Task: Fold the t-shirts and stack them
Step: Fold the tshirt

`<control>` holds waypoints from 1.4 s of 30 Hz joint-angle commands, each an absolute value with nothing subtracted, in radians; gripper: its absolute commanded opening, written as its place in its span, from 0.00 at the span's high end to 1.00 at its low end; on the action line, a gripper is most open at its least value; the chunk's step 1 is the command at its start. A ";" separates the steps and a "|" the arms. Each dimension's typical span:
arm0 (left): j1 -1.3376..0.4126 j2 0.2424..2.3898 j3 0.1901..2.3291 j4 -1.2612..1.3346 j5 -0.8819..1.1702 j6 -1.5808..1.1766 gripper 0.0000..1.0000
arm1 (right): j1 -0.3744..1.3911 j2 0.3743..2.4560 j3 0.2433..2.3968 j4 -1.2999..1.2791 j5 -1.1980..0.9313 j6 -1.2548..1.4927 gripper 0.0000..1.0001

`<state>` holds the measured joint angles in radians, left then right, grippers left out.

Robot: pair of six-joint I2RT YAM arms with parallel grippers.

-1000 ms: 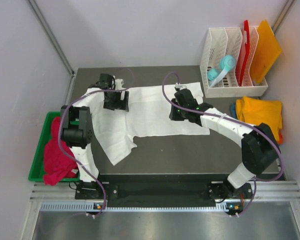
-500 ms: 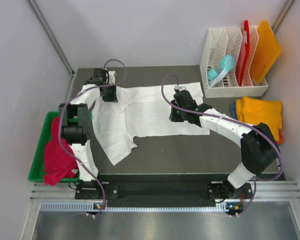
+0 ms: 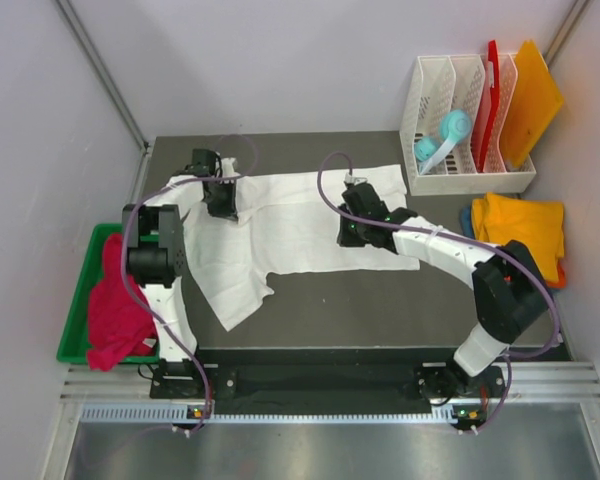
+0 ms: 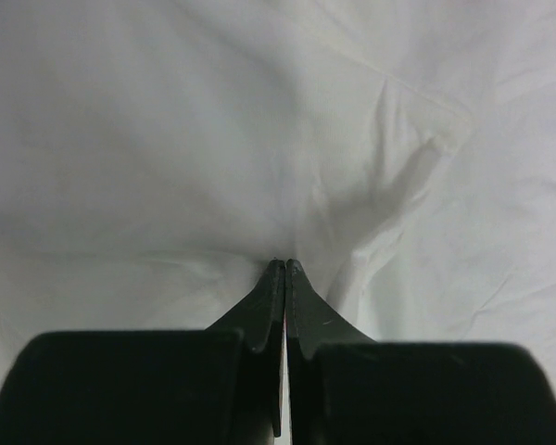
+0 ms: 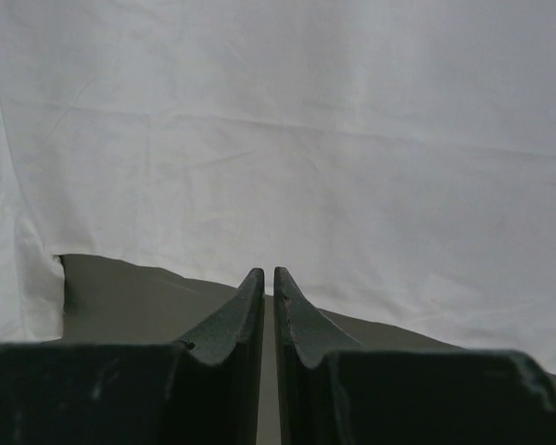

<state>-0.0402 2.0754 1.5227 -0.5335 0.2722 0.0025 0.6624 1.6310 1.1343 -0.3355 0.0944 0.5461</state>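
From above, the white t-shirt point(image 3: 300, 225) lies spread on the table point(image 3: 380, 310). Left wrist: the left gripper point(image 4: 285, 266) is clamped on a pinch of cloth, likely to lift a fold. Right wrist: the right gripper point(image 5: 268, 274) has its jaws a sliver apart at the hem; whether it grips is unclear.

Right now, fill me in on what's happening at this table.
A large white cloth t-shirt lies spread on the dark table for folding. The left gripper has its jaws shut on cloth near the far left corner. The right gripper has its jaws nearly together at the near hem; a hold there is unclear. A crimson-pink cloth shirt sits in the green plastic bin; a folded yellow-orange shirt lies at the right.
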 commanded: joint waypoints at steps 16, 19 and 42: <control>-0.155 1.993 1.454 -0.574 0.400 0.077 1.00 | 0.719 1.615 1.135 -0.293 0.115 0.594 0.92; -0.189 2.040 1.486 -0.621 0.397 0.106 1.00 | 0.719 1.599 1.126 -0.298 0.124 0.598 0.92; 0.060 2.227 1.994 -0.775 0.253 -0.020 0.61 | 0.549 1.675 1.181 -0.387 0.313 0.580 0.94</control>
<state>0.0872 2.0548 1.8397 -0.5785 0.2790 -0.0242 0.6117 1.5536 1.1130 -0.3519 0.2752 0.6029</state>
